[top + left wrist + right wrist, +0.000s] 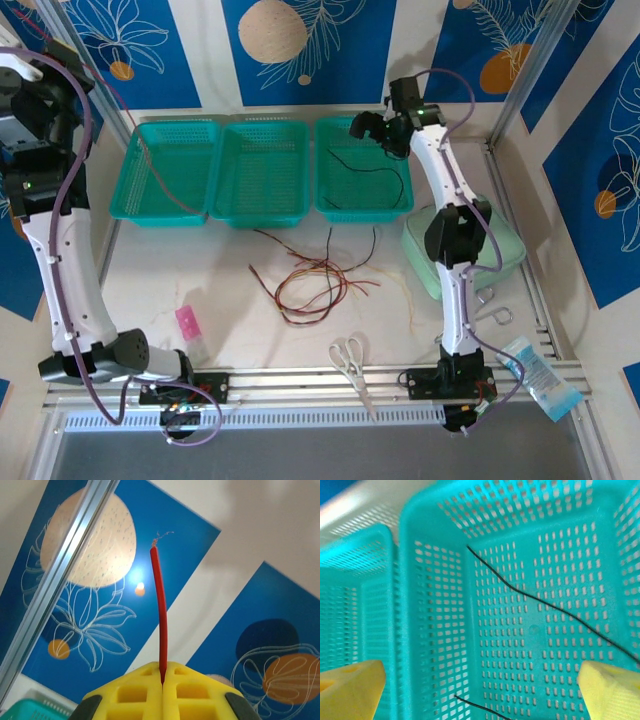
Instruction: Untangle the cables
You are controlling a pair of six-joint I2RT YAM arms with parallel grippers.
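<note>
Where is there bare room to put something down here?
Bare table left of the cable tangle, between the left basket and the pink item. The middle basket looks bare too. Crowded: the right, by the pale green tray.

Bare tabletop [160, 270] lying open left of the cable tangle [310, 285], three teal baskets [262, 170] blocking the back, scissors [350, 358] and pink object [188, 322] sitting by the near edge
</note>
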